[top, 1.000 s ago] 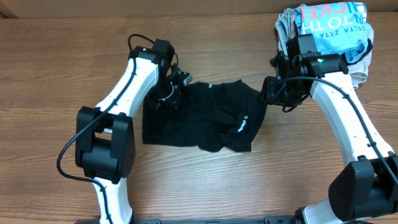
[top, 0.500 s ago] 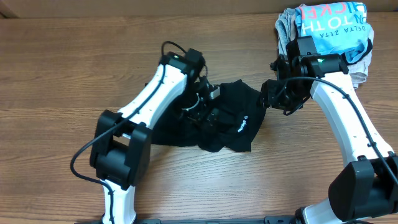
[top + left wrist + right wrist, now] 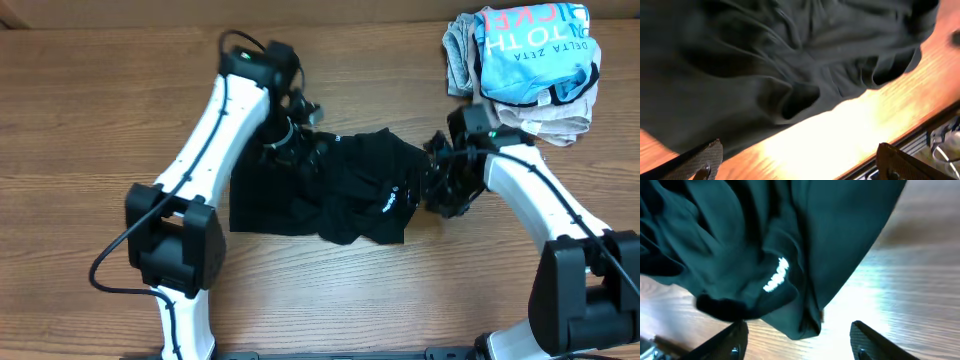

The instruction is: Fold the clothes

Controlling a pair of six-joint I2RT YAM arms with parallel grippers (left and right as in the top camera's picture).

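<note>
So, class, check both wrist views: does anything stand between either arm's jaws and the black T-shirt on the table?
Nothing visible does. In each wrist view the black soft fabric T-shirt lies just ahead of the open jaws, only bare wooden table showing beneath. The pile topped by the light blue shirt sits well apart.

A black T-shirt [image 3: 340,195] of soft, matt cloth lies creased on a wood-grain tabletop [image 3: 90,120], whose smooth brown surface throws back a bright sheen in both wrist views. A small white print [image 3: 776,275] sits flat on the dark fabric. The left arm [image 3: 210,130] and right arm [image 3: 520,185] have smooth, glossy white plastic shells and matt black joints. The fingers [image 3: 702,157] of the left tool [image 3: 800,160] look dark and matt. A light blue shirt [image 3: 530,45] with printed lettering, a grey garment [image 3: 458,55] and a beige garment [image 3: 565,120] are soft, matt cloth too.
</note>
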